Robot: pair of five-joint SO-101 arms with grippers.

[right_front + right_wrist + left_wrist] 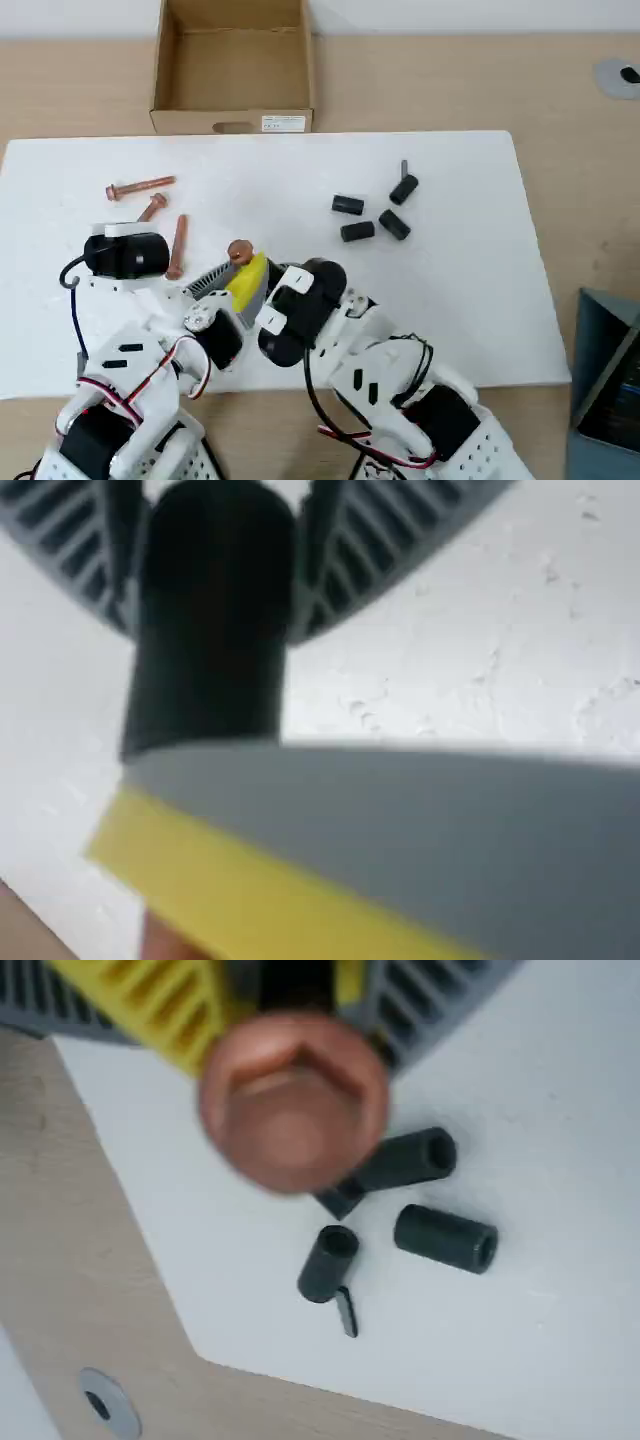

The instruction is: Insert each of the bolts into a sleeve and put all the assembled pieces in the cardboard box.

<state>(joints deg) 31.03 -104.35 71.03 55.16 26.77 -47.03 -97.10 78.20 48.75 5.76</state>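
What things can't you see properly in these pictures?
Left wrist view: the bolt in the left gripper is a blur, head-on, so its shaft is hidden.
Same view: the bolt head covers most of one loose sleeve.
Right wrist view: the held sleeve in the right gripper has its free end hidden by the left gripper's finger, so whether the bolt is inside cannot be told.

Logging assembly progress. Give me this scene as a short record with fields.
left end effector: shut on a copper bolt
right end effector: shut on a black sleeve
loose bolts: three, on the white mat, near the left arm
loose sleeves: four, clustered on the mat
cardboard box: open, beyond the mat's far edge
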